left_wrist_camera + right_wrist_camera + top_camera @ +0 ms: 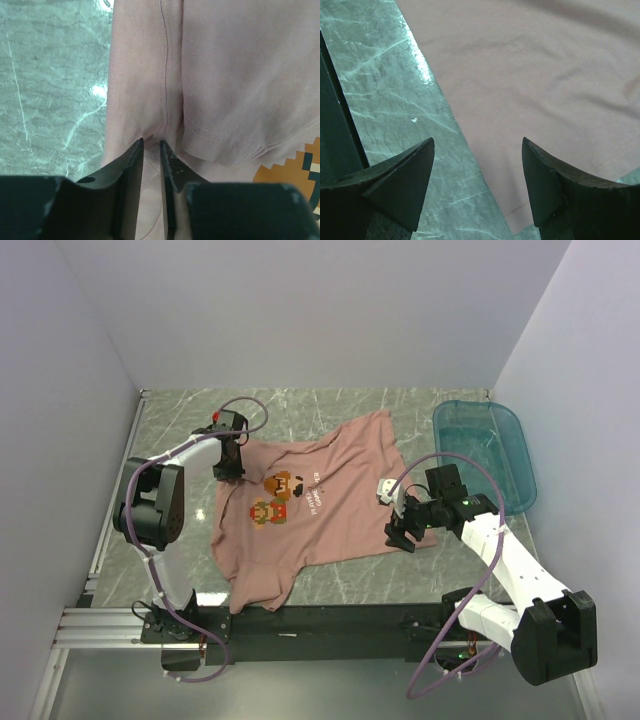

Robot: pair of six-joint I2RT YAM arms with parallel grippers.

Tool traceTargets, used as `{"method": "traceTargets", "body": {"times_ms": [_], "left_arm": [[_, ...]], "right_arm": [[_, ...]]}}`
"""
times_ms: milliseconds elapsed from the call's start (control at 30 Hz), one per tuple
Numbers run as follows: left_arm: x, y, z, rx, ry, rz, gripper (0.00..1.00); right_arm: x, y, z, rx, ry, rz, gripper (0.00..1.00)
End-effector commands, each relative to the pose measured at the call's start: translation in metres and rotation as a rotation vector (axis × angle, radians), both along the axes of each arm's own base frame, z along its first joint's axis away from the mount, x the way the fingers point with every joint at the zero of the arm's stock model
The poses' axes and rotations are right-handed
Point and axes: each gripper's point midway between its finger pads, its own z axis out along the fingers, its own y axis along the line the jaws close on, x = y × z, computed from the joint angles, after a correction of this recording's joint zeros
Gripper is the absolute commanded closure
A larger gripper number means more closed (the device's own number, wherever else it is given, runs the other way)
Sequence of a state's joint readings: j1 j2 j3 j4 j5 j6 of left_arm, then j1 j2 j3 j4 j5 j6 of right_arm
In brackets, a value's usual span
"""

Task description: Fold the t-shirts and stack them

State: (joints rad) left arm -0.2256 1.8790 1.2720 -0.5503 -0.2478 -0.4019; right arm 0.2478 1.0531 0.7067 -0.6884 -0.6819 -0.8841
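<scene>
Our left gripper (230,472) pinches the pink t-shirt (325,525) at its 10 o'clock corner, the shirt lies on the table (180,415) from 7 to 1 o'clock, and our right gripper (399,536) hangs wide open over its 4 o'clock edge.

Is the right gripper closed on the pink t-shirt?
No, the right gripper hangs open over the t-shirt edge, its fingers wide apart with nothing pinched.
</scene>
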Motion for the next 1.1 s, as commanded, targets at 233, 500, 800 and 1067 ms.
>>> {"method": "traceTargets", "body": {"times_ms": [233, 500, 800, 1067], "left_arm": [[0.013, -0.005, 0.023, -0.034, -0.065, -0.034, 0.80], [0.010, -0.009, 0.016, -0.052, -0.042, -0.051, 0.62], [0.010, -0.008, 0.007, -0.038, -0.026, -0.044, 0.68], [0.011, -0.006, 0.010, -0.025, -0.036, -0.037, 0.95]], "right_arm": [[0.004, 0.003, 0.013, 0.023, -0.036, 0.010, 0.23], [0.005, 0.002, 0.012, 0.022, -0.038, 0.011, 0.23], [0.004, 0.002, 0.012, 0.022, -0.038, 0.011, 0.23], [0.004, 0.002, 0.013, 0.022, -0.037, 0.011, 0.23]]}}
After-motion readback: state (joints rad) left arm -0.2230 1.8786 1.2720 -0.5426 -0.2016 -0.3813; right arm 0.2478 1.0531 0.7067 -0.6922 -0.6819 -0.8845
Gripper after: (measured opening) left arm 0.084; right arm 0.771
